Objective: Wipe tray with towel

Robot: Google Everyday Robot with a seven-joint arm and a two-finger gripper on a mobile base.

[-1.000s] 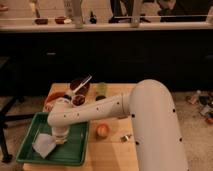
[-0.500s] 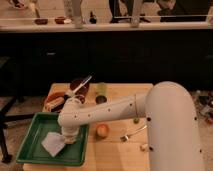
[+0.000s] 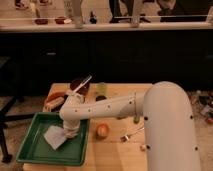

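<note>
A: Tray [image 3: 35,150] was sitting at the table's [image 3: 112,155] front left corner, and the towel [image 3: 54,136] was found shifted toward the middle of the tray floor, further right than half a second before. The gripper [image 3: 71,132] was pressed down at the towel's right edge, inside the tray near its right rim.

B: So a wipe stroke was probably underway. Jaw state?

A: Couldn't be told, the end of the arm was hidden against the cloth.

B: Anything in the way?

A: An orange fruit [image 3: 102,130] was parked just beside the tray's right rim, bowls [image 3: 80,85] were standing behind, and a fork [image 3: 131,134] was lying further right. Nothing was seen inside the tray besides the towel.
</note>
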